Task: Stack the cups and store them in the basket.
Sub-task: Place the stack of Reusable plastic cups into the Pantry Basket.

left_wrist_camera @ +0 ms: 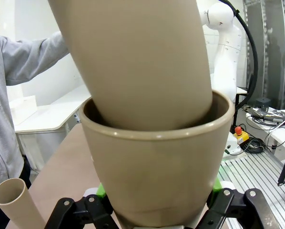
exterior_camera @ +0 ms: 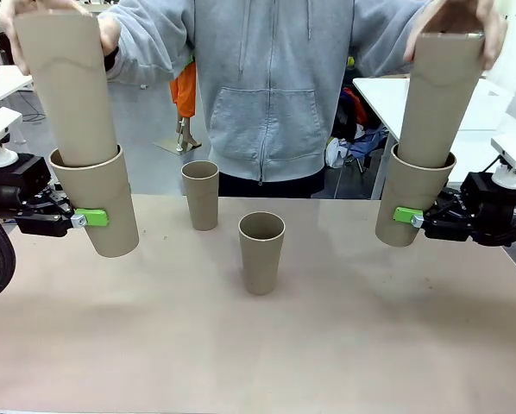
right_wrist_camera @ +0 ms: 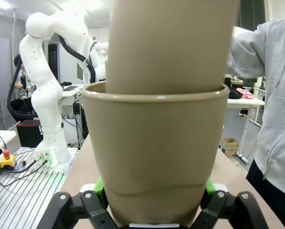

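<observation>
Left gripper point(exterior_camera: 91, 218): jaws clamped on the sides of the left lower cup point(exterior_camera: 98, 207), green pads low on its wall, holding it clear of the table point(exterior_camera: 258, 354) with the mouth up, so it acts as a steady socket.
Left upper cup point(exterior_camera: 68, 86): its narrow end sits partway inside the lower cup and leans a little; the person's hand at far left point(exterior_camera: 108, 33) grips its top, apparently to press it home.
Far standing cup point(exterior_camera: 200, 197): upright on the table, left of centre, mouth up, untouched; likely waiting its turn.
Near standing cup point(exterior_camera: 261, 253): upright just right of it and nearer the robot, apart from it, also free.
Right lower cup point(exterior_camera: 406, 207): held off the table, tilted slightly, mouth up.
Right gripper point(exterior_camera: 411, 216): jaws closed on that cup near its base, bracing it against the push.
Right upper cup point(exterior_camera: 439, 95): nested partway in, with the person's hand at far right point(exterior_camera: 493, 30) on top.
Stage: two pairs half stacked; storing not begun, I judge.
</observation>
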You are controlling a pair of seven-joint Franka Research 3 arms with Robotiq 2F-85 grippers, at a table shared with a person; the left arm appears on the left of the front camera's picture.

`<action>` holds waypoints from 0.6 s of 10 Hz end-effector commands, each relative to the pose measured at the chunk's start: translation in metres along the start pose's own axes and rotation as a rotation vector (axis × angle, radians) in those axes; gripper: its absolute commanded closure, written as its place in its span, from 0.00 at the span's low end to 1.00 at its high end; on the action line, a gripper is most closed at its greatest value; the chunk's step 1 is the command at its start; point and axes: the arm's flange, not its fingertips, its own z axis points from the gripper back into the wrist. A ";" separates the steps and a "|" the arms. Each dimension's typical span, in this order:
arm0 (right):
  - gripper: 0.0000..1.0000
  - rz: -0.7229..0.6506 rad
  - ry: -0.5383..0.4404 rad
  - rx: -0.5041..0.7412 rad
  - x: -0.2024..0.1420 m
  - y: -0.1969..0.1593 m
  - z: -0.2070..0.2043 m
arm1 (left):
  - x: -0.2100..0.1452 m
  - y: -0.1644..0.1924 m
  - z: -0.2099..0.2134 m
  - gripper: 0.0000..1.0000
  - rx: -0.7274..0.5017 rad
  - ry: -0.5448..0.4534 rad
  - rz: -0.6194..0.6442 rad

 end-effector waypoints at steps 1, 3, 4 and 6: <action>0.17 0.008 -0.002 0.000 0.002 0.000 0.000 | 0.005 -0.002 0.002 0.15 0.003 -0.007 0.000; 0.17 0.008 -0.002 0.000 0.002 0.000 0.000 | 0.005 -0.002 0.002 0.15 0.003 -0.007 0.000; 0.17 0.008 -0.002 0.000 0.002 0.000 0.000 | 0.005 -0.002 0.002 0.15 0.003 -0.007 0.000; 0.17 0.008 -0.002 0.000 0.002 0.000 0.000 | 0.005 -0.002 0.002 0.15 0.003 -0.007 0.000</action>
